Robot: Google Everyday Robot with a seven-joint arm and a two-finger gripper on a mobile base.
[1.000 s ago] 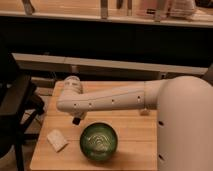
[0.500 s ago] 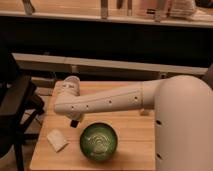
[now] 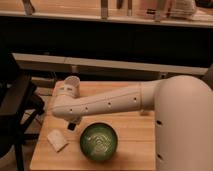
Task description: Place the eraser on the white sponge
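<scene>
Jaws: being held pressed together; whether anything is being gripped cannot be told.
Gripper (image 3: 72, 125): being carried low under the arm's (image 3: 100, 105) end, largely being hidden by it.
White sponge (image 3: 57, 140): being borne flat by the table (image 3: 132, 145), near the gripper, down-left, apart.
Green bowl (image 3: 99, 141): being borne just right of the sponge.

On table (image 3: 134, 134): bowl (image 3: 99, 141) near front edge, sponge (image 3: 57, 140) at its 9 o'clock, apart. gripper (image 3: 72, 125) at sponge's 1 o'clock, bowl's 10, under arm (image 3: 105, 102) spanning table behind bowl. chair (image 3: 20, 105) off table's 9 o'clock.
</scene>
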